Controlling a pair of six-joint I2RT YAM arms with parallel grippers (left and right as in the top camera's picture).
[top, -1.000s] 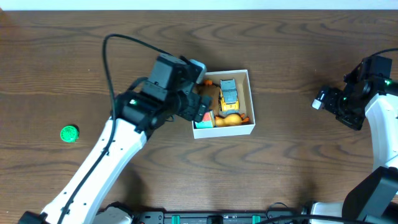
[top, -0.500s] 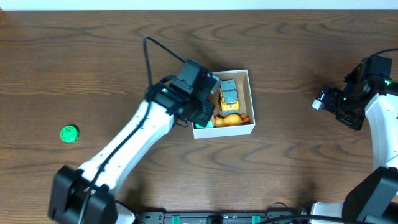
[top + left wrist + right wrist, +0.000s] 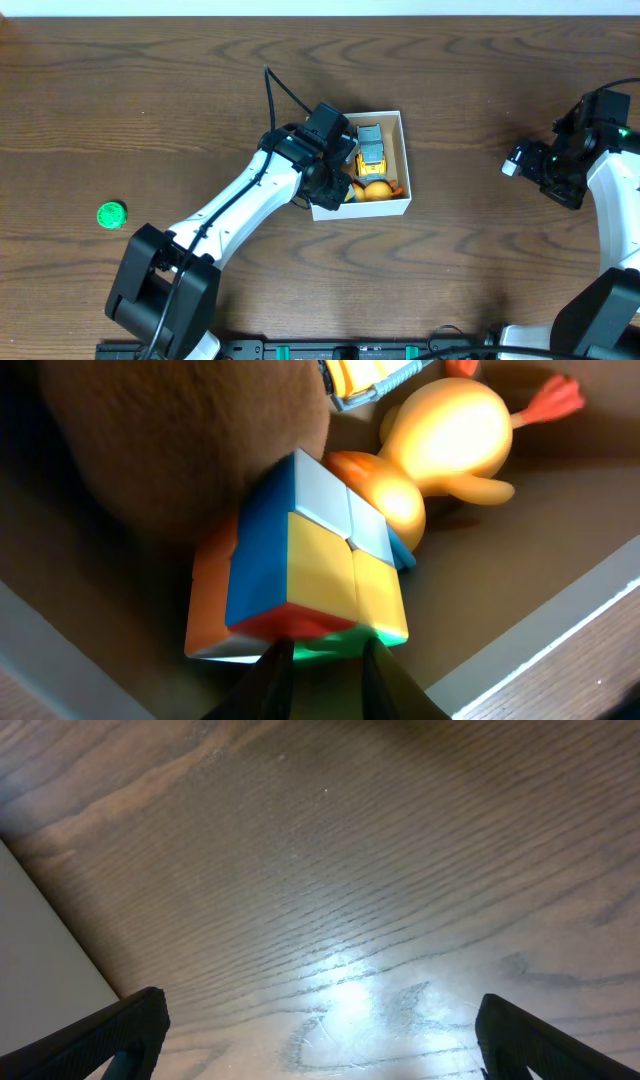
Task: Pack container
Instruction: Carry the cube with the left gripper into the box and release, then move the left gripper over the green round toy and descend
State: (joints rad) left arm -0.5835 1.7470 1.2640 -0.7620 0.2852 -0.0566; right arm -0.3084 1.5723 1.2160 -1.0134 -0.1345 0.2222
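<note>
The container (image 3: 405,150), a small white box with a tan inside, sits at mid-table. It holds a yellow toy car (image 3: 369,150) and a yellow duck (image 3: 375,192). My left gripper (image 3: 335,185) reaches down into its left side. In the left wrist view the left gripper (image 3: 325,650) is slightly open, and its tips sit at the lower edge of a many-coloured cube (image 3: 300,560). The cube lies beside the duck (image 3: 445,440) and a brown furry toy (image 3: 180,430). The cube's lower edge shows between the fingers. My right gripper (image 3: 520,160) hovers open at the far right, over bare wood (image 3: 320,1030).
A small green round object (image 3: 111,215) lies on the wooden table at the far left. The container's white wall (image 3: 560,630) runs close by the left gripper on its right. The left arm stretches from the front edge up to the container.
The left gripper has gone from wide open to slightly open and moved right, deeper into the container's left side. The right arm has not moved.
</note>
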